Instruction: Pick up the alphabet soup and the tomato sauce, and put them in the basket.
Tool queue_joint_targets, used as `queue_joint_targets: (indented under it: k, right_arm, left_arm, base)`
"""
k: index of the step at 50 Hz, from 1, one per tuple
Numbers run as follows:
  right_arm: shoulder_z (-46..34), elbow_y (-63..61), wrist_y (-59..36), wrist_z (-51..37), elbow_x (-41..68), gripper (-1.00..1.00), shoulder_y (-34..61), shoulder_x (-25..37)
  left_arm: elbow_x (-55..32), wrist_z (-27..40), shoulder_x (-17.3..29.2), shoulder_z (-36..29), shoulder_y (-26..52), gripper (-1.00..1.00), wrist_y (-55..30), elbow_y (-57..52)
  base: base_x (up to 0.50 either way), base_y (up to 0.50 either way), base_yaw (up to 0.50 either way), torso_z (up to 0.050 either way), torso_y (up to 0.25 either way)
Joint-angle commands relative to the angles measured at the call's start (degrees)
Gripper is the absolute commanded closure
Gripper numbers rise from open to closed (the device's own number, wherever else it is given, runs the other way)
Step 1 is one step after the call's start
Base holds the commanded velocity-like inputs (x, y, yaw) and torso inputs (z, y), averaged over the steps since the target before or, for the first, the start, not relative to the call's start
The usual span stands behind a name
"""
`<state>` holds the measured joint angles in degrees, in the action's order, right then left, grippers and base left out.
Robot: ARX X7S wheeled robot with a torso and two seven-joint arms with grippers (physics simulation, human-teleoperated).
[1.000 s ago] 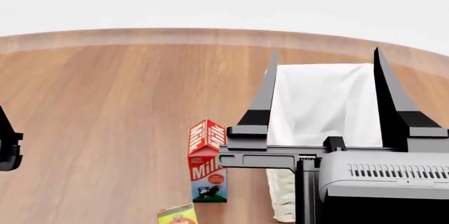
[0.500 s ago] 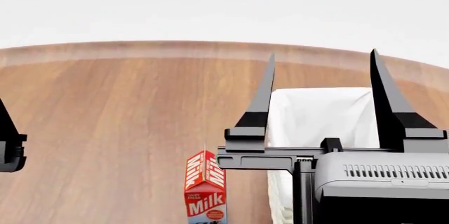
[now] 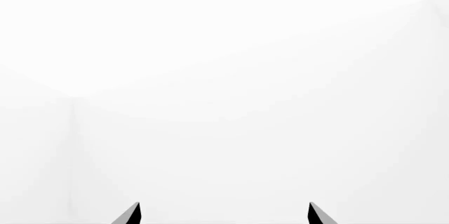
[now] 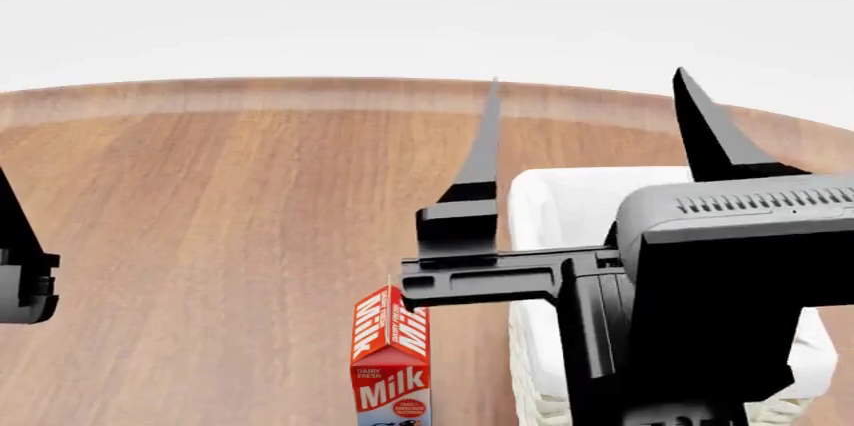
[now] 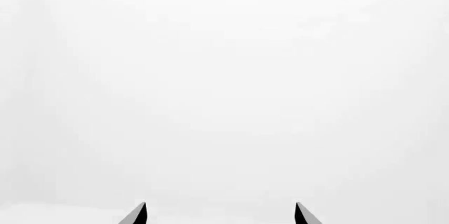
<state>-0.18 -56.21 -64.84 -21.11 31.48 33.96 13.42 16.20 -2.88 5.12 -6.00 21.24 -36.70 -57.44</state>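
Basket (image 4: pixel 561 196) sits on the bench (image 4: pixel 240 206) at right, mostly hidden behind the right hand (image 4: pixel 587 116), whose prongs are spread and empty, raised clear of it. Left hand (image 3: pixel 224 213) also spread, holding nothing. Neither can in view; only the milk carton (image 4: pixel 391 356) shows.

A milk carton (image 4: pixel 391 364) stands upright at the lower centre of the head view, on a round wooden table (image 4: pixel 227 216) under a white backdrop.

Only the milk carton (image 4: pixel 391 358) shows beside the basket (image 4: pixel 537 208); the table (image 4: pixel 227 206) elsewhere in view lies open.
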Motion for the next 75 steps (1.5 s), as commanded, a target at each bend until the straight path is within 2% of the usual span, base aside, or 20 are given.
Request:
queue_joint_targets:
  k: [1,7,9,10,12,14,15,17,23,25,26,28,30,33,35,37,43,44,56,75]
  right_arm:
    - [15.47,-0.56,-24.94,-19.11,39.20,-1.00,9.36,0.06]
    - [12.53,9.28,-22.39,-43.12,62.91,-1.00,5.25,3.60]
    - [10.91,8.03,-23.31,-42.13,60.85,-1.00,4.50,4.34]
    - [9.97,5.23,-22.61,-36.03,53.64,-1.00,0.37,4.38]
    - [7.68,9.34,-21.88,-44.73,62.17,-1.00,1.48,6.13]
    - [5.07,9.34,-22.44,-47.97,64.27,-1.00,0.58,7.69]
    - [5.49,7.89,-22.60,-44.59,60.10,-1.00,-3.41,7.15]
    - [2.02,11.43,-18.59,-53.87,70.00,-1.00,-1.35,10.38]
    - [3.70,10.08,-18.53,-50.21,66.82,-1.00,-9.72,10.52]
    - [0.75,11.71,-16.41,-55.78,72.30,-1.00,-8.83,12.66]
    - [2.66,9.34,-18.08,-49.83,65.83,-1.00,-13.83,11.28]
    - [0.96,10.78,-16.34,-53.91,70.37,-1.00,-12.91,12.89]
    - [2.38,8.82,-17.62,-47.57,62.93,-1.00,-18.67,11.71]
    - [2.12,9.54,-16.30,-50.30,66.00,-1.00,-19.04,12.86]
    - [3.05,7.21,-15.80,-41.06,55.55,-1.00,-24.76,12.06]
    - [2.42,8.59,-14.92,-46.70,61.86,-1.00,-23.58,13.42]
    - [2.94,8.92,-13.74,-44.65,58.83,-1.00,-28.75,12.59]
    - [2.77,8.17,-12.98,-40.63,53.47,-1.00,-31.72,12.15]
    - [-2.76,8.33,-8.88,-62.71,72.45,-1.00,-32.55,16.26]
    - [-7.41,8.39,-3.36,-68.02,75.87,-1.00,-33.67,20.72]
  left_arm:
    - [-0.25,0.46,0.60,-0.25,0.23,-1.00,-1.04,-0.58]
    - [-0.27,0.33,0.82,-0.57,0.90,-1.00,-1.87,-0.78]
    - [-0.34,0.34,0.90,-0.57,0.95,-1.00,-1.95,-0.80]
    - [-0.38,0.34,0.90,-0.57,1.04,-1.00,-2.05,-0.86]
    - [-0.24,0.32,0.95,-0.85,1.14,-1.00,-2.37,-0.98]
    - [0.07,0.27,1.08,-1.21,1.27,-1.00,-2.79,-1.11]
    - [0.20,0.22,1.08,-1.30,1.46,-1.00,-3.10,-1.29]
    - [0.49,0.14,1.02,-1.52,1.88,-1.00,-3.57,-1.52]
    - [0.79,0.22,0.98,-2.28,2.46,-1.00,-3.84,-1.22]
    - [0.82,0.24,0.87,-2.36,2.51,-1.00,-3.92,-1.39]
    - [0.94,0.37,0.96,-2.60,2.23,-1.00,-3.62,-1.23]
    - [0.61,0.55,0.95,-2.34,1.82,-1.00,-3.08,-1.00]
    - [0.53,0.70,1.00,-2.38,1.59,-1.00,-2.82,-0.77]
    - [0.53,0.80,1.07,-2.40,1.50,-1.00,-2.89,-0.88]
    - [0.49,0.92,1.13,-2.26,1.36,-1.00,-2.83,-0.91]
    - [0.45,1.08,1.07,-2.25,1.23,-1.00,-2.77,-0.93]
    - [0.19,1.47,1.08,-2.38,1.08,-1.00,-2.20,-0.60]
    - [-0.01,1.56,1.10,-2.31,1.06,-1.00,-1.94,-0.27]
    - [-1.62,2.99,1.44,-1.78,-0.71,-1.00,0.78,1.33]
    - [-2.20,4.08,2.06,-2.67,-0.54,-1.00,0.72,1.46]
  base:
    - [0.00,0.00,0.00,0.000,0.000]
    - [0.00,0.00,0.00,0.000,0.000]
    - [0.00,0.00,0.00,0.000,0.000]
    - [0.00,0.00,0.00,0.000,0.000]
    - [0.00,0.00,0.00,0.000,0.000]
    - [0.00,0.00,0.00,0.000,0.000]
    - [0.00,0.00,0.00,0.000,0.000]
    - [0.00,0.00,0.00,0.000,0.000]
    - [0.00,0.00,0.00,0.000,0.000]
    - [0.00,0.00,0.00,0.000,0.000]
    - [0.00,0.00,0.00,0.000,0.000]
    - [0.00,0.00,0.00,0.000,0.000]
    - [0.00,0.00,0.00,0.000,0.000]
    - [0.00,0.00,0.00,0.000,0.000]
    - [0.00,0.00,0.00,0.000,0.000]
    - [0.00,0.00,0.00,0.000,0.000]
    - [0.00,0.00,0.00,0.000,0.000]
    - [0.00,0.00,0.00,0.000,0.000]
    - [0.00,0.00,0.00,0.000,0.000]
    - [0.00,0.00,0.00,0.000,0.000]
